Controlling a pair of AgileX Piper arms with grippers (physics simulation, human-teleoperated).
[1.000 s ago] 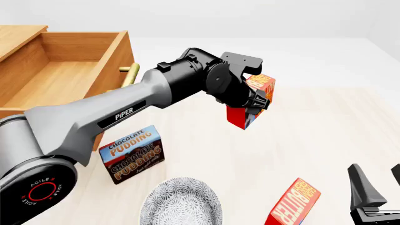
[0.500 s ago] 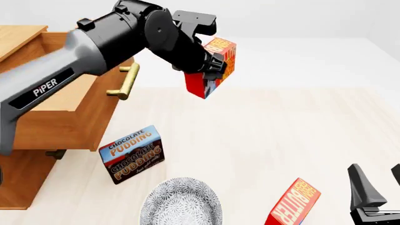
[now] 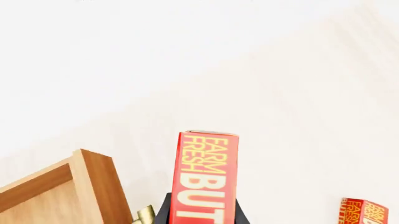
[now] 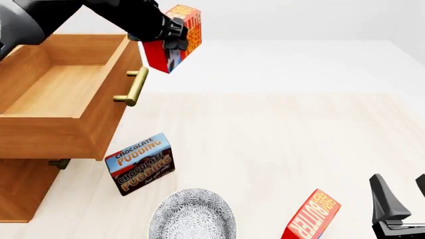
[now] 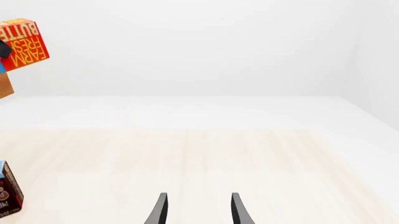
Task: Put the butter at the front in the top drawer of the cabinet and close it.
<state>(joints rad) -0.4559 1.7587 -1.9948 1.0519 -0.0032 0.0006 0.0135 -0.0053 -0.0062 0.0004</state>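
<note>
- The butter [image 4: 174, 38] was held in the air by the left gripper [image 4: 166, 31], whose fingers were clamped on the carton, up beside the brass handle [image 4: 132, 86] of the top drawer [image 4: 59, 115].
- The carton was tilted, its red lettered face turned to the right and a red side facing the camera; it hung just off the drawer's front panel, not over the drawer's inside.
- The top drawer stood pulled out of the cabinet [image 4: 23, 186], and its wooden floor showed bare.
- In the left wrist view the carton [image 3: 206, 179] rose between the dark fingers [image 3: 163, 212], with the drawer's corner [image 3: 93, 186] next to it.
- A second butter carton [image 4: 311, 215] leaned on the table [image 4: 292, 139] near the right gripper [image 4: 398, 204].
- The right gripper's fingers [image 5: 160, 209] were apart and held nothing.
- A chocolate pudding box [image 4: 140, 163] stood below the drawer front, near a patterned grey bowl [image 4: 192, 215]; whether box and bowl touched was hard to tell.
</note>
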